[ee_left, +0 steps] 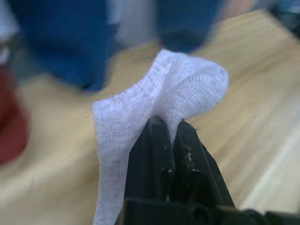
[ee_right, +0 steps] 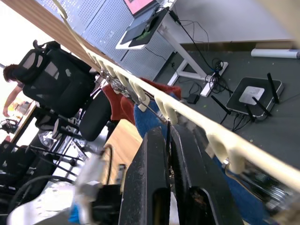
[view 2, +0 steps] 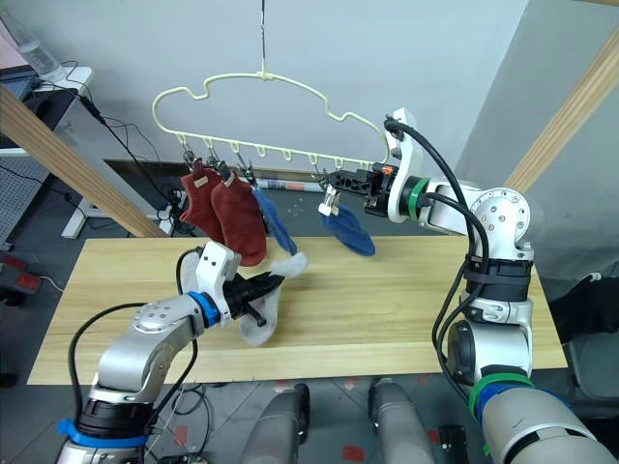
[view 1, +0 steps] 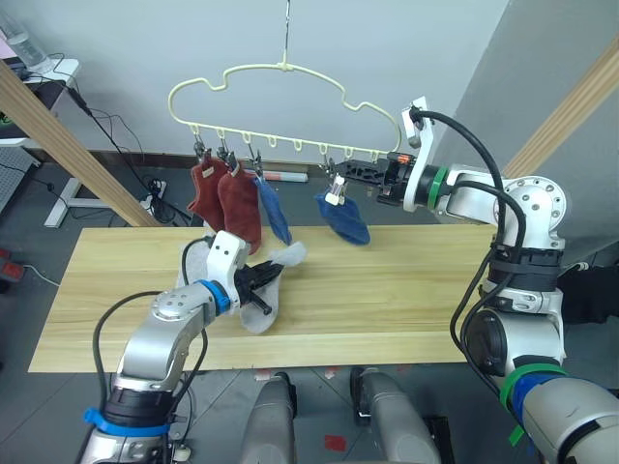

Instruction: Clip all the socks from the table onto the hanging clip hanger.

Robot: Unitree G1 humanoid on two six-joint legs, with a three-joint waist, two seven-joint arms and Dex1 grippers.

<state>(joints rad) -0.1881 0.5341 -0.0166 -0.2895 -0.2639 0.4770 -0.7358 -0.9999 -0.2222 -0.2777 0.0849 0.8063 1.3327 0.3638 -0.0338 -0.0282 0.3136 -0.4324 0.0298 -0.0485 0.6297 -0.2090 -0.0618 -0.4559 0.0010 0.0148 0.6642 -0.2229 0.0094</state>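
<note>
Spanning the lower half of the frame, the table carries the last grey sock at lower left, while the clip hanger hangs in the upper middle with two rust red socks and two blue socks already clipped on.

My left gripper sits low at centre left, fingers pressed together on a grey sock; in my left wrist view the fabric is pinched near its middle, heel and toe drooping to either side. Part of that sock seems to lie behind that arm, though I cannot see it clearly.

My right gripper is up at the hanger's right end, fingers squeezed on a clip in the lower row.

What counts is direction: the free clip lies up and to the right of my left gripper, in my right one. The sock's long axis runs roughly level with the table, so I judge it must be raised and an edge turned upward to meet a clip, the left arm carrying and the right working the clip.
</note>
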